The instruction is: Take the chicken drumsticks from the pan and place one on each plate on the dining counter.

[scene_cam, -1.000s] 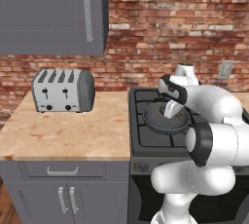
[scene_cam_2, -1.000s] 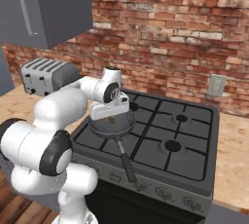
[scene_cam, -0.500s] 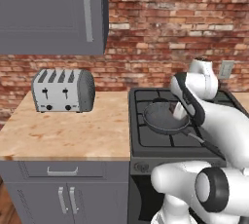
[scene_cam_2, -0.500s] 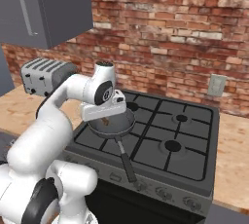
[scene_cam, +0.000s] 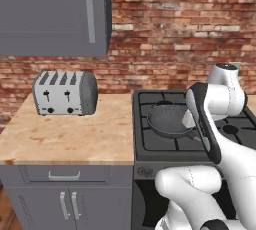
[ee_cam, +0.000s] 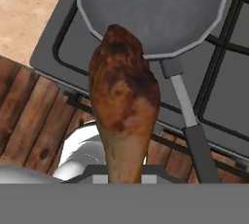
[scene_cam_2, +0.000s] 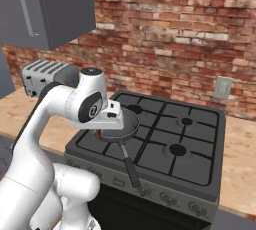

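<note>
A red brick wall backs the wooden counter, and in the left base view the pan sits right of centre on the stove. In the right base view the gripper hangs left of centre over the pan. In the hand view the jaws are shut on a chicken drumstick at centre frame, lifted clear of the pan at top; the carry to a plate probably wants a steady, level hand.

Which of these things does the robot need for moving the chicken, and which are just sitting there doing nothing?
Needed for the job:
- drumstick, pinched in the shut gripper, lifted above the pan
- pan on the stove, looking bare inside

Just sitting there:
- toaster on the wooden worktop
- stove
- wall cabinet
- wall socket
</note>
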